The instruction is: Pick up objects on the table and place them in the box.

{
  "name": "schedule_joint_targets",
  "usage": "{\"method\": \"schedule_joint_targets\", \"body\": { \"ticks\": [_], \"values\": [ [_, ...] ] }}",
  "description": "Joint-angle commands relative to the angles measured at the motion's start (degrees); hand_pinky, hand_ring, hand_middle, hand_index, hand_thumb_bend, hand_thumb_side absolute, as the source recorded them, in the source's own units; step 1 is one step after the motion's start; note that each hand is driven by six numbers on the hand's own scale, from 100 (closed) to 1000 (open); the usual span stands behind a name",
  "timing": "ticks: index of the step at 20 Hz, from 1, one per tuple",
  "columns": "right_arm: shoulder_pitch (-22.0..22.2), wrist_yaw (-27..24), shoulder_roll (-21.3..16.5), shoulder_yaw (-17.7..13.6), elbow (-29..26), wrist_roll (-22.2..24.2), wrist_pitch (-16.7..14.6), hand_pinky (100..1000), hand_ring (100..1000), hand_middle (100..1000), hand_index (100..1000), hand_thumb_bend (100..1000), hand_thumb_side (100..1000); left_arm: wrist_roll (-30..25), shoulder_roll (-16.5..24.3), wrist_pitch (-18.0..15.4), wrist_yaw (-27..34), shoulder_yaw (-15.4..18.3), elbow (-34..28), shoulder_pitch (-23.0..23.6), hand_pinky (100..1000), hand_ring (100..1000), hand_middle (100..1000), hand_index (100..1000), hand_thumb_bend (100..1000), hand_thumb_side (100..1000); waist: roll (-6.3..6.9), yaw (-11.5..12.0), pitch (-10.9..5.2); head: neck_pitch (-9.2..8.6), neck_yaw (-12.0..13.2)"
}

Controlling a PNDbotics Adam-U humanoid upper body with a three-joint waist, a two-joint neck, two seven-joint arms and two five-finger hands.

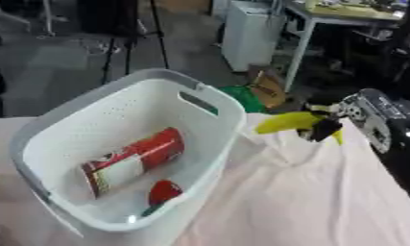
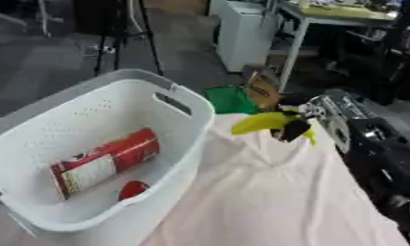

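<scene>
Basket [image 1: 229,113] already holds 2 items, a red can [image 1: 132,161] and something small and red [image 1: 163,190]; right hand [image 1: 359,111], pinching a banana [image 1: 288,121], hovers beside it, not yet dropped.

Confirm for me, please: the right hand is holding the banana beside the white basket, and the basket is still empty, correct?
Not quite: the white basket is not empty. The left eye view shows a red can lying on its side and a small red object inside. The rest holds: the right hand holds the banana beside the basket.
</scene>
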Motion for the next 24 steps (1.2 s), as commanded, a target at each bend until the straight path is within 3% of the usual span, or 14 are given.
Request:
{"method": "schedule_joint_targets", "body": {
  "ticks": [1,20,21,22,24],
  "values": [
    [-1.8,-0.1,-2.8,-0.4,-1.2,0.3,-0.2,602,545,385,536,100,513,-0.2,1.2,0.0,-0.2,0.0,-0.8,-0.3,636,509,603,748,100,977,0.01,-0.2,-1.73,0.42,0.0],
    [-6.7,-0.7,-1.8,-0.1,-2.8,2.6,-1.6,611,543,380,531,100,504,-0.3,1.8,0.1,-0.5,0.0,-0.8,0.5,631,508,602,747,100,976,-1.75,-0.3,-4.35,1.18,1.0],
    [-7.1,-0.8,-1.6,0.1,-3.0,2.9,-1.8,611,543,382,531,100,645,-0.3,1.8,0.1,-0.5,0.0,-0.8,0.5,630,508,603,747,100,976,-1.82,-0.2,-4.42,1.27,1.0],
    [-7.5,-1.0,-1.5,0.2,-3.3,3.2,-2.0,611,543,381,531,100,504,-0.3,1.8,0.1,-0.5,0.0,-0.8,0.5,630,508,602,747,100,976,-1.86,-0.2,-4.48,1.32,1.0],
    [-8.2,-1.6,-1.2,0.4,-4.0,3.7,-2.3,610,541,380,529,100,506,-0.4,1.8,0.1,-0.5,0.0,-0.8,0.6,630,508,602,748,100,976,-1.88,-0.1,-4.57,1.4,1.1]
  ]
}}
